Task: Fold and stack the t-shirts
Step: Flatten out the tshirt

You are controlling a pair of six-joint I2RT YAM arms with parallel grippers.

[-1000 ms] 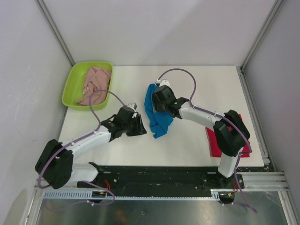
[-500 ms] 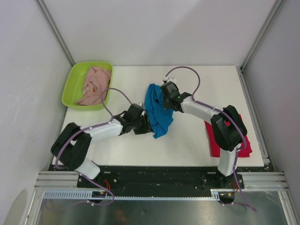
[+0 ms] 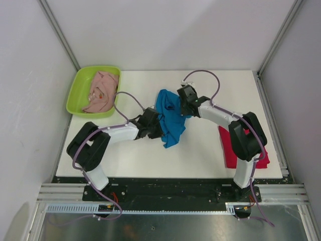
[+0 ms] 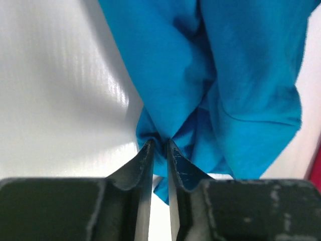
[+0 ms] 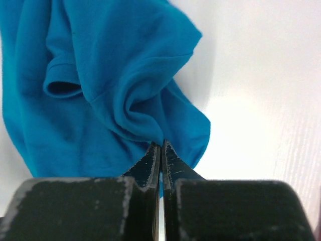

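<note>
The bright blue t-shirt [image 3: 169,119] lies bunched in the middle of the white table [image 3: 210,85]. My left gripper [image 3: 159,126] is at its left edge, jaws pinched on a fold of the blue t-shirt [image 4: 210,75] right at the fingertips [image 4: 148,148]. My right gripper [image 3: 181,104] is at the shirt's upper right side, shut on a ridge of the blue cloth [image 5: 100,75], which puckers toward its fingertips [image 5: 156,150]. The red t-shirt [image 3: 228,156] lies folded at the right front, partly under my right arm. The pale pink t-shirt [image 3: 101,89] sits crumpled in the tray.
The lime-green tray [image 3: 75,96] stands at the table's back left corner. Grey walls and metal frame posts close in the table on three sides. Both arms' cables loop above the table near the blue shirt.
My left gripper slid right to the blue shirt's left edge and closed on a fold. My right gripper closed on the cloth and pulled it a little to the right, spreading the shirt's top.
</note>
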